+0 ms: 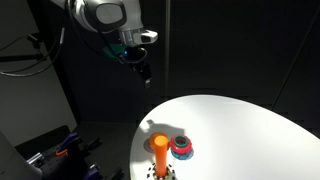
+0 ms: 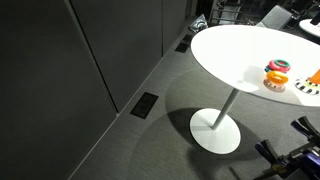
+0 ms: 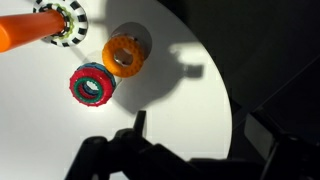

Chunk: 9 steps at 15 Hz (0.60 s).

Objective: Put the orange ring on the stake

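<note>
zero steps done — ring not yet grasped

fingers (image 3: 138,128) spread wide and empty, high above the counter (image 3: 190,100). orange ring (image 3: 124,55) lies flat ahead of them, stake (image 3: 28,32) just beyond it — grasp, lift and threading remain. counter edge curves past one finger; clear air for descending.

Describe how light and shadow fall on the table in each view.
Wrist view: hard light, the orange ring casts a crisp shadow, the gripper is a dark silhouette. In both exterior views the white table glares against dim surroundings.
</note>
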Available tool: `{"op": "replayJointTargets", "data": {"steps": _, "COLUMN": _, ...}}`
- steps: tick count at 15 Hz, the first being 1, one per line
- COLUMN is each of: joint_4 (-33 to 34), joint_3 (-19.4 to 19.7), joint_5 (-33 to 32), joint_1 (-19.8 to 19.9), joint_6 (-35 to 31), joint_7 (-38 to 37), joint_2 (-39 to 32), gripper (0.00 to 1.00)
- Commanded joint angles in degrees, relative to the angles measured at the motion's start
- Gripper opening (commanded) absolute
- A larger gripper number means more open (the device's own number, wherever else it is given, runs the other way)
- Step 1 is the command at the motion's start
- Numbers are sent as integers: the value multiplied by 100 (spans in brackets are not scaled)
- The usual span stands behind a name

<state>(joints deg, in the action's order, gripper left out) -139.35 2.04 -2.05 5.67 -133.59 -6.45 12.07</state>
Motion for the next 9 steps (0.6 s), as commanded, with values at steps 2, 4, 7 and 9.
{"op": "replayJointTargets", "data": {"steps": 2, "joint_4": 26, "joint_3": 45, "joint_5": -68, "joint_1": 11, "joint_6": -9, "joint_7": -87, "joint_2": -94, "gripper": 100}}
{"op": "replayJointTargets", "data": {"steps": 4, "joint_4": -24, "joint_3": 100, "joint_5": 51, "joint_1": -2, "joint_6": -184, "joint_7": 39, "joint_2": -164, "gripper": 100}}
{"op": "replayJointTargets", "data": {"steps": 7, "joint_4": -96, "joint_3": 166, "joint_5": 215, "joint_1": -36, "joint_6": -566, "joint_7": 191, "joint_2": -289, "gripper": 100}}
{"op": "replayJointTargets", "data": {"steps": 9, "joint_4": -120, "joint_3": 197, "joint_5": 359, "joint_1": -55, "joint_6": -771, "joint_7": 263, "joint_2": -400, "gripper": 100}}
